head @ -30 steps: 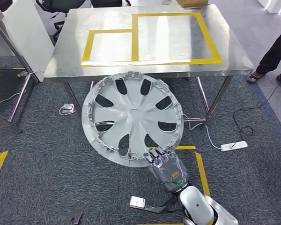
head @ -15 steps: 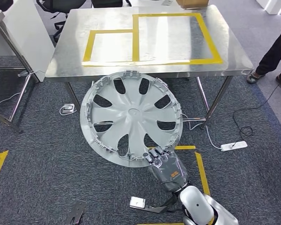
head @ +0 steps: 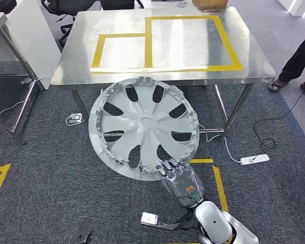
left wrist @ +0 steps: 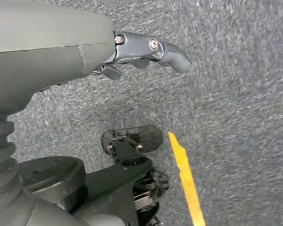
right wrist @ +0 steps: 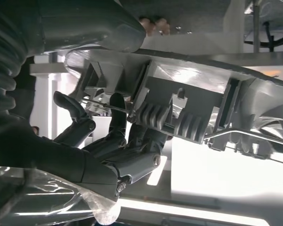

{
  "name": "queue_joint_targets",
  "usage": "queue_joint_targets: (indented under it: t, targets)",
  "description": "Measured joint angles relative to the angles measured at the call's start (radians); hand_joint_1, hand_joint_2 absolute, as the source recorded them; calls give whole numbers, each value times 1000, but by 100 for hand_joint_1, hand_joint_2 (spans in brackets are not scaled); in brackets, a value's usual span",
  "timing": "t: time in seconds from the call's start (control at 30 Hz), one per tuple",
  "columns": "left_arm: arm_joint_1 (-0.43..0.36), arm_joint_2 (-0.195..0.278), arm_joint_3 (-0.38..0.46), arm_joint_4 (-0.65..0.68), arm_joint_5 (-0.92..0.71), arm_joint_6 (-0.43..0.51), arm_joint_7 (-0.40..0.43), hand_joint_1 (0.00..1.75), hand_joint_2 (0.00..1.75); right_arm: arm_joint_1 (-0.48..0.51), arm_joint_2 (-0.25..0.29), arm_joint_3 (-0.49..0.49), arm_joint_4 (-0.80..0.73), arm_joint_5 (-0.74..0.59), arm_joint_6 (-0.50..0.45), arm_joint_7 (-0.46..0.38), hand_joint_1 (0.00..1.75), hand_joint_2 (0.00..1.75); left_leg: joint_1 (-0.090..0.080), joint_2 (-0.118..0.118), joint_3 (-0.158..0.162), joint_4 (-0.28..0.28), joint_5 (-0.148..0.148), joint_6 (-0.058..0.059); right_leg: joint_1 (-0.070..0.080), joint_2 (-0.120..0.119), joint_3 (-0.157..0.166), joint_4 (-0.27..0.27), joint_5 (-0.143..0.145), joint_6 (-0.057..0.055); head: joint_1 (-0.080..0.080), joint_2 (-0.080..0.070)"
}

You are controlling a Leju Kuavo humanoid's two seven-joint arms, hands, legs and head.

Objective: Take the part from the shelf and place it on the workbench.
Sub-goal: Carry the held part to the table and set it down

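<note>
Little has shifted since the earlier frame: only the camera view nudged, while the right robot hand (head: 180, 179) keeps its fingers clamped on the near rim of the round grey plastic wheel cover (head: 143, 126), carried beyond the hand, short of the steel table (head: 62, 71). Left robot hand (left wrist: 147, 49) hangs slack, holding nothing. Placing well likely means lifting the rim clear of the table edge before lowering it flat.

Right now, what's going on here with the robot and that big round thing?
The robot's right hand grips a large grey wheel cover by its near rim, holding it out in front of the steel workbench with yellow taped rectangles. The cover is not on the bench yet. The left hand hangs over the carpet, holding nothing. A person's legs show at the far right.
</note>
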Motion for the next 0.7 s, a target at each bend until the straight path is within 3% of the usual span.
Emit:
queue_joint_targets:
  t: [0.03, 0.1, 0.17, 0.2, 0.3, 0.37, 0.43, 0.47, 0.53, 0.63, 0.67, 0.7]
  targets:
    - [0, 0, 0, 0, 0, -1, -1, 0, 175, -2, 0, 0, 0, 0, 0, 0, 175, 175, 3, 0, 10, -6, 5, 3, 0, 0, -15, 29, -24, 1, 3, 0]
    - [0, 0, 2, 0, -1, 0, -1, 0, 175, -4, 0, -1, 0, 1, -1, -1, 175, 175, 6, 2, 15, -8, 9, 2, -1, -1, -73, 136, -87, 6, 8, 0]
    - [1, 0, 2, 0, -4, 2, 0, 0, 175, -2, 0, -1, 0, 1, -1, -2, 175, 175, 9, 3, 16, -6, 8, -4, -4, -2, -127, 223, -117, 12, 8, 0]
    - [2, -1, 2, 0, -6, 4, 0, 0, 175, 0, 0, -1, 0, 0, -1, -1, 175, 175, 12, 3, 17, -3, 5, -9, -7, -3, -132, 220, -104, 16, 8, 0]
    - [1, -2, 4, 0, -9, 10, 4, 0, 175, 2, -1, -1, 1, 0, -1, 0, 175, 175, 27, 2, 17, 22, -16, -39, -14, -6, -68, 56, -16, 30, 10, 0]
    - [0, -1, 5, 0, -10, 12, 7, 0, 175, 1, -1, -2, 1, 0, -3, -1, 175, 175, 29, 2, 9, 45, -32, -58, -13, -4, -45, 10, -11, 10, 13, 0]
    - [1, -1, 7, 0, -11, 14, 10, 0, 175, 3, -1, -2, 2, 0, -4, -1, 175, 175, 27, 2, 3, 56, -42, -68, -11, -1, -46, 26, -17, -23, 10, 0]
    - [1, -1, 8, 0, -11, 14, 11, 0, 175, 5, -1, -3, 2, 0, -4, 0, 175, 175, 28, 2, 3, 62, -46, -72, -11, 0, -48, 31, -15, -31, 7, 0]
    - [-1, -1, 11, 0, -11, 15, 11, 0, 175, 5, -1, -5, 2, 0, -3, 2, 175, 175, 31, 3, -17, 109, -69, -77, -10, 1, -43, 34, -20, -40, 6, 0]
    - [-2, -1, 13, 0, -12, 16, 11, 0, 175, 1, -1, -8, 2, 0, -4, 2, 175, 175, 29, 3, -111, 290, -148, -83, -1, 3, -37, 33, -27, -51, 4, 0]
    - [-2, -2, 13, 0, -12, 17, 11, 0, 175, 1, -1, -8, 2, 1, -3, 2, 175, 175, 26, 3, -138, 333, -161, -79, 3, 4, -35, 33, -29, -54, 4, 0]
    - [-1, -2, 13, 0, -12, 17, 11, 0, 175, 2, -1, -8, 2, 1, -3, 2, 175, 175, 22, 3, -151, 343, -154, -71, 9, 5, -32, 33, -31, -57, 3, 0]
